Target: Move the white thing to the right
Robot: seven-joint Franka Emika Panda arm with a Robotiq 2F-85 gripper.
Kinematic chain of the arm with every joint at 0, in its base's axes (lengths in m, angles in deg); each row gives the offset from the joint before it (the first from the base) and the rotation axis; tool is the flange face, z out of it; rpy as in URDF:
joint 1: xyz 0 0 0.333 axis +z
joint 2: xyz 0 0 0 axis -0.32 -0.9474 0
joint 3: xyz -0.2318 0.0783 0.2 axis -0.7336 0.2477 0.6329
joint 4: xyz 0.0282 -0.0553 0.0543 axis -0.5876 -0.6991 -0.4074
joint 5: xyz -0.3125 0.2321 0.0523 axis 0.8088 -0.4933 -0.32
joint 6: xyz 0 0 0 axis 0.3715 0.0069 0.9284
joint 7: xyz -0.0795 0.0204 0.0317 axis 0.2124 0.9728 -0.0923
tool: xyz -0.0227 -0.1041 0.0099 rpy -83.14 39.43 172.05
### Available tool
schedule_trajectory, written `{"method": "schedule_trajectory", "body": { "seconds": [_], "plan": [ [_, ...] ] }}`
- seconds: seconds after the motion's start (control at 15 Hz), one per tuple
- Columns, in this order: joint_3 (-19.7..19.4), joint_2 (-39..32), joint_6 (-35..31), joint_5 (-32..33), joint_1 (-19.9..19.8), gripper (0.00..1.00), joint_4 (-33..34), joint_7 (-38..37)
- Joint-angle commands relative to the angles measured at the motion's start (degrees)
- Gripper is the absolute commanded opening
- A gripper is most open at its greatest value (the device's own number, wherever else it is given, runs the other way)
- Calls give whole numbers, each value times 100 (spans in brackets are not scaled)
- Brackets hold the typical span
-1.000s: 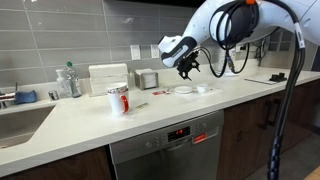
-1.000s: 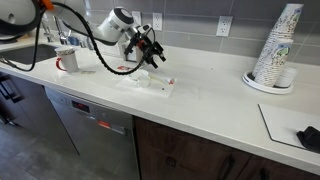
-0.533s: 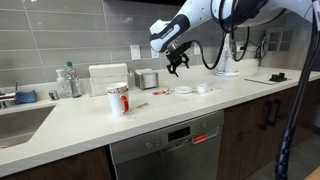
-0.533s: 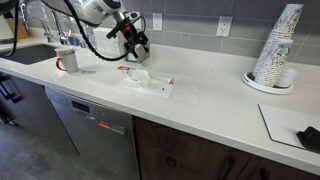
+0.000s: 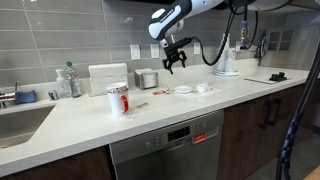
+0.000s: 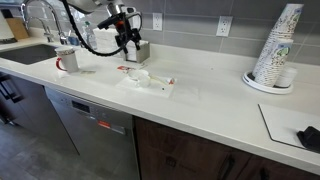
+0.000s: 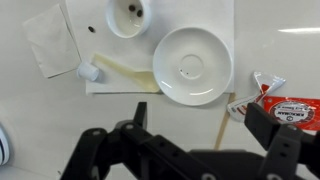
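Observation:
The white thing (image 7: 88,72) is a tiny white lump lying on a pale mat, left of the shallow white dish (image 7: 192,65) and below the small white cup (image 7: 128,15) in the wrist view. It is too small to make out in either exterior view. My gripper (image 7: 205,130) is open and empty, high above the counter and over the dish. It also shows raised above the counter in both exterior views (image 5: 174,58) (image 6: 128,38).
A red-and-white mug (image 5: 118,99) (image 6: 67,60) stands on the counter. A red sauce packet (image 7: 285,100), a wooden stirrer (image 7: 225,125) and a folded napkin (image 7: 50,40) lie near the dish. A stack of paper cups (image 6: 278,50) stands farther along the counter, and a sink (image 5: 20,120) is at its end.
My gripper has risen from just above the dish to well above the counter and drifted toward the sink. The things on the counter have not moved.

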Motion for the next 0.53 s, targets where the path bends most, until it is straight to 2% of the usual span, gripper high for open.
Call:
{"method": "schedule_trajectory", "body": {
  "seconds": [0.0, 0.2, 0.47],
  "plan": [
    [-65, -10, 88, -224, 60, 100, -24, 326],
    [92, 43, -156, -529, -20, 100, -280, 682],
    [139, 59, -92, -947, -60, 100, -480, 718]
  ]
}}
